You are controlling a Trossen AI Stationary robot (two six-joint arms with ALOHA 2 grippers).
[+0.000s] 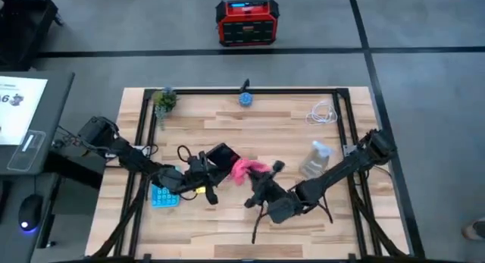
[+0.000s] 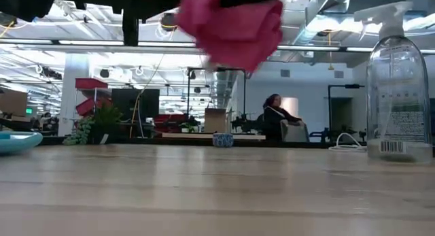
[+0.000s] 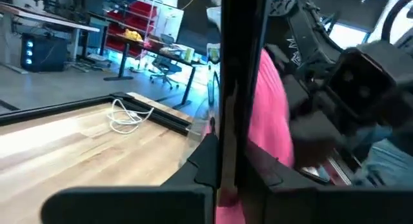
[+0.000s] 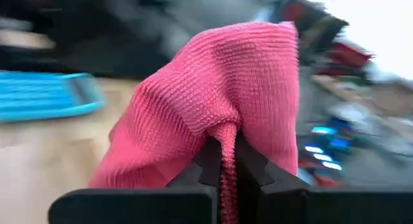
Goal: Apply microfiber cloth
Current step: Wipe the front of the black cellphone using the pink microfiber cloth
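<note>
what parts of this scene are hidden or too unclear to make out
- Phone: high view shows a small dark slab; the left claw covers part of it. Left wrist view shows only its edge.
- Cloth: low view cuts off its top, so the right claw pinching it shows only in the other views.
- Calculator: keys blurred in the right wrist view.
</note>
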